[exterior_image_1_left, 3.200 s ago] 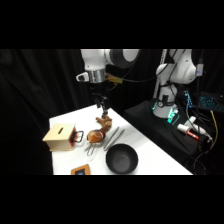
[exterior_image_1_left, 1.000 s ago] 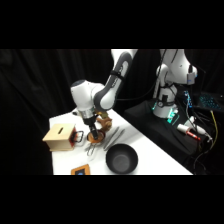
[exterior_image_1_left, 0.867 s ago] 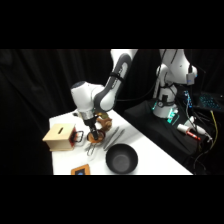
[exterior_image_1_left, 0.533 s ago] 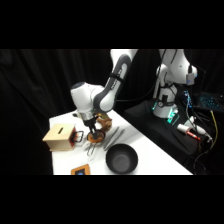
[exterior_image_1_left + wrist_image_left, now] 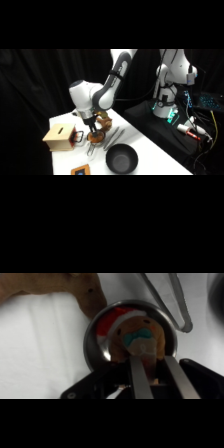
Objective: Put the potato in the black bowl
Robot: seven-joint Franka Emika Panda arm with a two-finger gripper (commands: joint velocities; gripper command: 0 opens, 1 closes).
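Claw [image 5: 152, 374] down inside the silver pot [image 5: 97, 341], its two fingers pinching the potato [image 5: 142, 336].

Potato sits in the pot — an orange-brown lump with a teal-blue mark on its face and something red beside it. In the wrist view its long axis runs roughly along the fingers, away from the camera; its pointing end cannot be told. In the side view the pot [image 5: 95, 136] stands on the white desk [image 5: 150, 155], near a wooden box [image 5: 59, 137]. The black bowl [image 5: 121, 159] lies apart — metal tongs [image 5: 114, 136] between.
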